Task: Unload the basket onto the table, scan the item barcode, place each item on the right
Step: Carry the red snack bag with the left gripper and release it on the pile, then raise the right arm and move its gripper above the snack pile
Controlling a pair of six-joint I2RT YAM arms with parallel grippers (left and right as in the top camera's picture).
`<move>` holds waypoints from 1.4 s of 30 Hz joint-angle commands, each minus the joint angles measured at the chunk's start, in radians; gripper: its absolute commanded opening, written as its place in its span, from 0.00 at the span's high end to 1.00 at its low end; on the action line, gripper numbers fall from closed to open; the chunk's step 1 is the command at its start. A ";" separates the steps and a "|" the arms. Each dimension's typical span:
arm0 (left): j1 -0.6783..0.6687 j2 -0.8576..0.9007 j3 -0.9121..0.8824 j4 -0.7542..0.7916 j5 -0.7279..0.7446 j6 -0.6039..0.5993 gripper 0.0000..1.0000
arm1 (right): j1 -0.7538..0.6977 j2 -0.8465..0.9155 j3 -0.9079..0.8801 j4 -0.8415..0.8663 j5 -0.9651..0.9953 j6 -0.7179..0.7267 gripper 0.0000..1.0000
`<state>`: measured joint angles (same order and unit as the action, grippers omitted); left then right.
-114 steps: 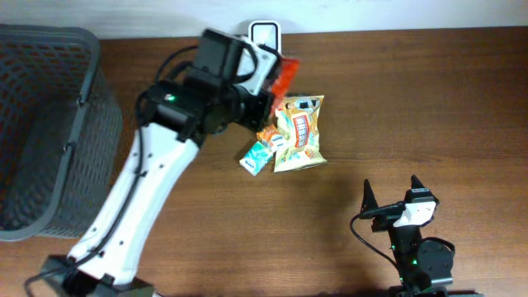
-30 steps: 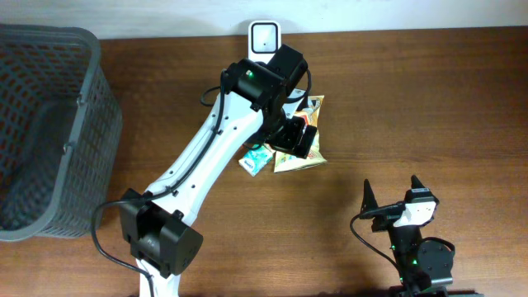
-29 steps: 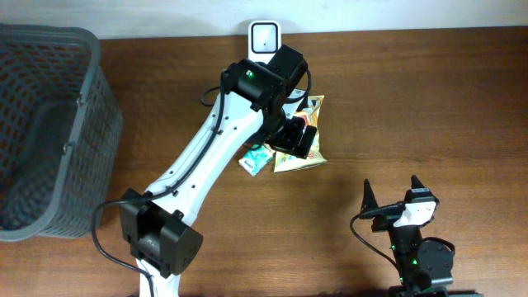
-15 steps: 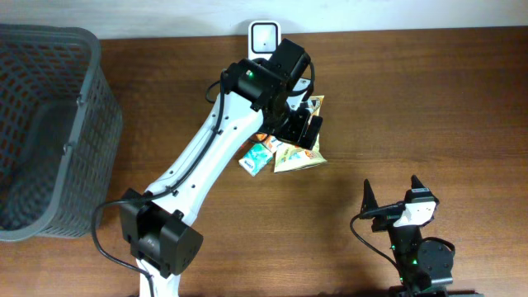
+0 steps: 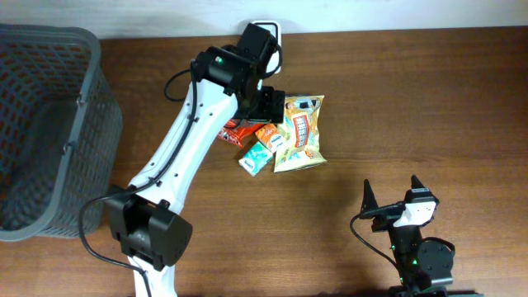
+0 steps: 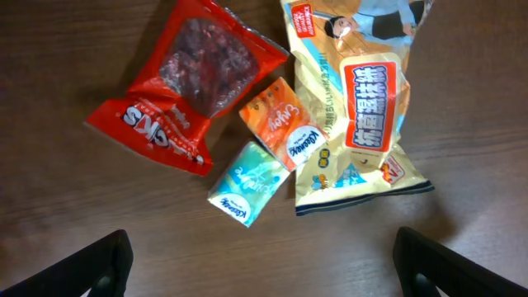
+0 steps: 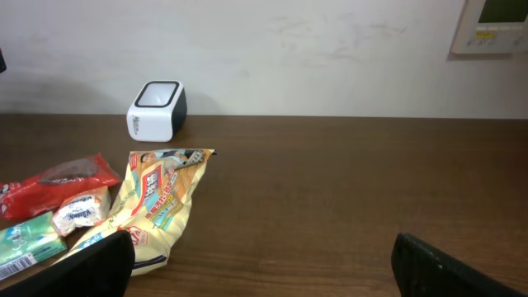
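Here's the brown tabletop [image 5: 412, 107], and everything gets placed against the yellow snack bag [image 5: 301, 132] lying flat near its middle. Well off to the left of that bag in the overhead view stands the grey mesh basket [image 5: 91, 115], the biggest thing out there.

Next, the white left arm [image 5: 177, 157] reaches diagonally up toward the bag, and its tool [image 6: 264, 268] hangs above the bag and its neighbours with fingers spread wide, gripping nothing (only the two dark fingertips show, at the bottom corners of the wrist view). The right tool [image 5: 391, 191] sits well apart from the bag, toward the near right of the tabletop, spread wide too and empty.

The bag itself is face up, with red and blue print and a figure at its top end. Just beside its upper left edge lies the red snack packet [image 6: 186, 91], angled, with a clear window showing dark contents. The white barcode scanner [image 7: 157, 109] stands beyond the bag's far end, by the wall.

Tucked against the bag's left edge is the orange tissue pack [image 6: 285, 124], touching it. Last and smallest, the teal tissue pack [image 6: 247, 181] lies against the orange one, near the bag's lower left corner. Every item rests on the tabletop, none held.
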<state>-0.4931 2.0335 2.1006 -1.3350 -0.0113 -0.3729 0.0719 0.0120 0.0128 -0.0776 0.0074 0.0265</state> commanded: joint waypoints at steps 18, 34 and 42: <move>0.003 -0.024 0.014 -0.040 -0.004 -0.019 0.01 | 0.006 -0.006 -0.007 -0.005 0.005 0.007 0.02; 0.003 -0.024 0.014 -0.079 -0.004 -0.020 0.01 | 0.006 -0.006 -0.007 0.060 -0.098 0.008 0.01; 0.003 -0.024 0.014 -0.080 -0.004 -0.020 0.01 | 0.006 -0.006 0.000 0.311 -0.380 0.030 0.01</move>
<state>-0.4931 2.0335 2.1006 -1.4143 -0.0120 -0.3862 0.0719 0.0120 0.0109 0.2142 -0.2913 0.0303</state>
